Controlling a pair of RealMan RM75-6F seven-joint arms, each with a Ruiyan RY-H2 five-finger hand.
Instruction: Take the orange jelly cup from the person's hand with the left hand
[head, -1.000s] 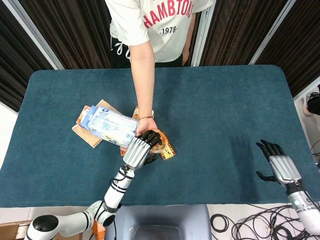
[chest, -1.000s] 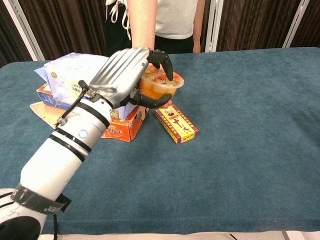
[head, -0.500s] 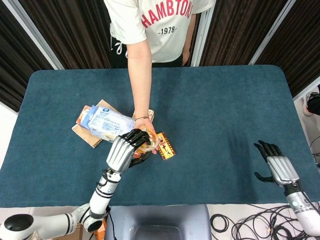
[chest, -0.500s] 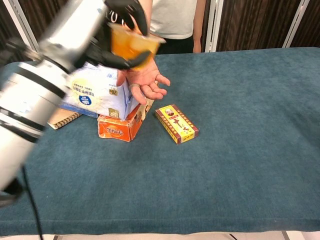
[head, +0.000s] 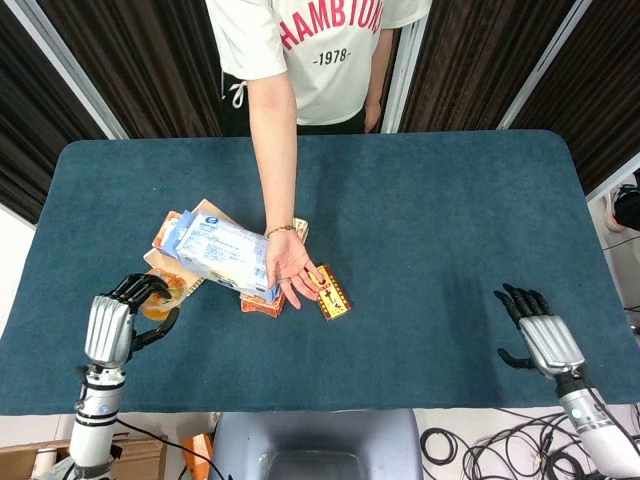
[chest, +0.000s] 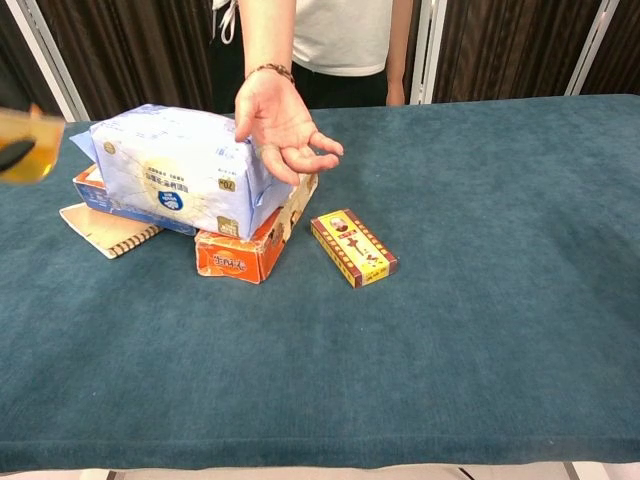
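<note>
My left hand (head: 118, 318) is at the front left of the table, fingers curled around the orange jelly cup (head: 158, 296). In the chest view the jelly cup (chest: 25, 148) shows at the far left edge, blurred, with only a dark fingertip beside it. The person's hand (head: 291, 266) hangs palm up and empty over the boxes; that same person's hand (chest: 285, 127) also shows in the chest view. My right hand (head: 535, 335) rests open near the front right of the table, holding nothing.
A blue-white tissue pack (chest: 180, 170) lies on an orange box (chest: 245, 250) and a spiral notebook (chest: 100, 230). A small red-yellow box (chest: 353, 247) lies to their right. The person stands at the far table edge (head: 300, 140).
My left hand has carried the jelly cup off the person's palm, swinging left and back to the front left. The person's hand is now empty and stays out. My right hand barely shifted.
</note>
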